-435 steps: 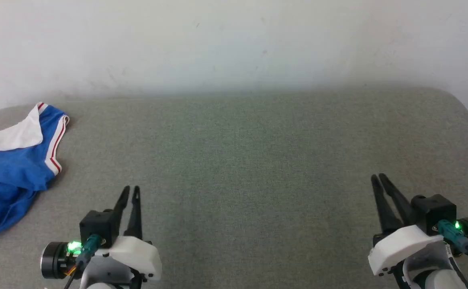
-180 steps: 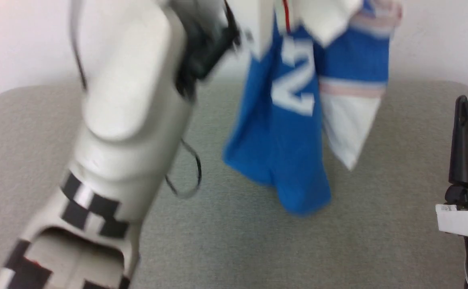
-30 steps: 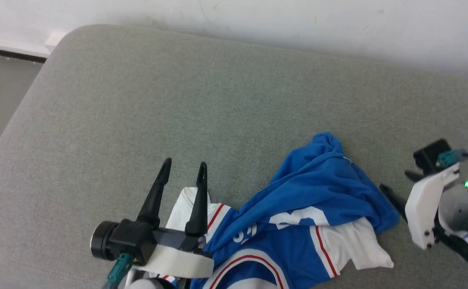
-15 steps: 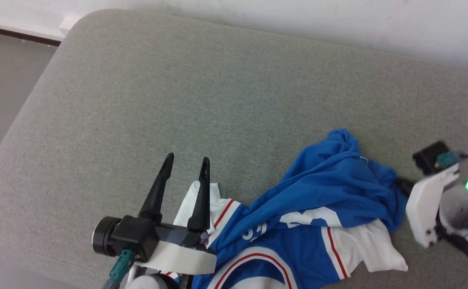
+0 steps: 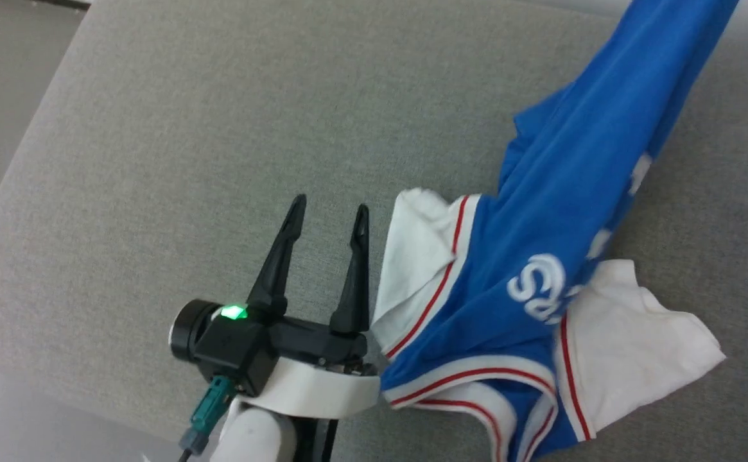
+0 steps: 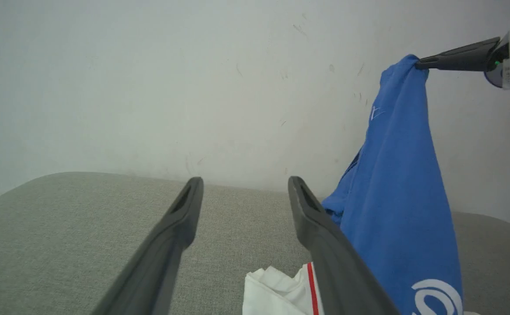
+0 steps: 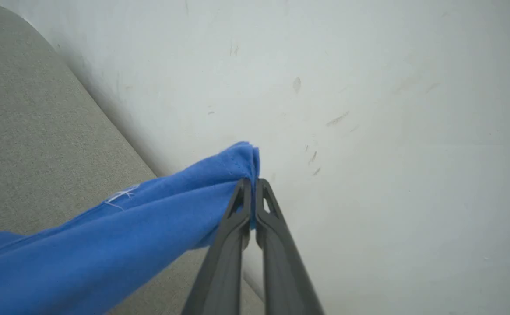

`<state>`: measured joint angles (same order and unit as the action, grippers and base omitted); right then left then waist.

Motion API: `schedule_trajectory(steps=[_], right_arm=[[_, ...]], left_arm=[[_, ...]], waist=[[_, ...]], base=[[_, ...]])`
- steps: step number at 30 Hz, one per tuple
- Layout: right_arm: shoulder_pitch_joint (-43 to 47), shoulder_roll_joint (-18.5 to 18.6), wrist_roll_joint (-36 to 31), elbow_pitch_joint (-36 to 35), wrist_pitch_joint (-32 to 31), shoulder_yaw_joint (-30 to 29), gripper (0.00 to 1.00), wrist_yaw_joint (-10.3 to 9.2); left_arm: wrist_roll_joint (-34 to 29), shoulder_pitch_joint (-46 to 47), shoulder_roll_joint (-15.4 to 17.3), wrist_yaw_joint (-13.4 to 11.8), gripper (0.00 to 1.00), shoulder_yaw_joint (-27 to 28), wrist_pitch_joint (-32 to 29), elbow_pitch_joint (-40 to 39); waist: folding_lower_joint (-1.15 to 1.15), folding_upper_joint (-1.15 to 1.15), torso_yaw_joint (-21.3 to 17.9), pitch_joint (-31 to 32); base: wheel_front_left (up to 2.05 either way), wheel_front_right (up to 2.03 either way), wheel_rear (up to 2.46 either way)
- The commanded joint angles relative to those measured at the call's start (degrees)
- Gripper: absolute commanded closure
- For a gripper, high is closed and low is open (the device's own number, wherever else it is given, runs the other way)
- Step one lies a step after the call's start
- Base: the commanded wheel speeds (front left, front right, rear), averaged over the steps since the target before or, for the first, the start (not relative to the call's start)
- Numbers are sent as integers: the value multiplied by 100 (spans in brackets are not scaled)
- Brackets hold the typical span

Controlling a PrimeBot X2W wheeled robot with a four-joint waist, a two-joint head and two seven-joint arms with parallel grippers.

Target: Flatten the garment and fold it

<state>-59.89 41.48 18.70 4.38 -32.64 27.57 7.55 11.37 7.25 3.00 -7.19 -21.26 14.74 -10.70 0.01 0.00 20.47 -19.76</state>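
A bright blue jersey-style T-shirt with white short sleeves and red-and-white striped trim, the garment (image 5: 540,256), was seen hanging partly clear of the grey woven-fabric surface (image 5: 187,128). A bunched blue edge was pinched between the pressed-together fingers of the right gripper (image 7: 251,183), high in front of the pale scuffed wall (image 6: 149,87), while the collar end lay crumpled on the surface. The left gripper (image 5: 329,204) was spread wide and held nothing, with 1 white sleeve (image 5: 412,256) just beside it at 3 o'clock. The cloth was judged light, soft and limp, so it would sag and twist from 1 hold. A 2nd hold was judged best taken along the hem or a shoulder seam, well apart from the 1st, so that the cloth could be drawn taut.
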Motion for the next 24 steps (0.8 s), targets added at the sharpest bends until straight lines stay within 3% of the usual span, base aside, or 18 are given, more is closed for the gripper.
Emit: schedule_trajectory(steps=[1,5,10,11,12,13,19,24], right_arm=[[-307,-3,-118,215,67,134,100,-6],[-930,-189,-408,1168,370,426,100,-6],[-820,-534,-435,2224,659,647,100,-6],[-776,-594,-403,2397,665,670,76,-6],[-746,-643,-373,2526,673,698,31,-6],[-736,-681,-339,2608,699,733,0,-6],[-777,-768,3,2639,1061,844,0,-6],[-387,-671,460,2154,1427,422,0,-6]], left_arm=[[75,164,-13,-55,0,-92,26,-27],[201,431,-13,-142,0,-395,26,-29],[309,653,-13,-287,0,-644,26,-21],[319,677,-13,-317,0,-671,26,-11],[326,696,-13,-341,0,-694,26,3],[327,714,-13,-355,0,-709,26,17],[147,723,-13,-353,0,-558,26,116],[-30,554,-13,-254,0,-293,26,194]], waist=[[-1,0,289,-426],[-1,0,545,-698],[-1,0,724,-854],[-1,0,725,-857],[-1,0,719,-858],[-1,0,703,-853],[-1,0,360,-537],[-1,0,-23,-73]], base=[[0,0,0],[0,0,0],[0,0,0],[0,0,0],[0,0,0],[0,0,0],[0,0,0],[0,0,0]])
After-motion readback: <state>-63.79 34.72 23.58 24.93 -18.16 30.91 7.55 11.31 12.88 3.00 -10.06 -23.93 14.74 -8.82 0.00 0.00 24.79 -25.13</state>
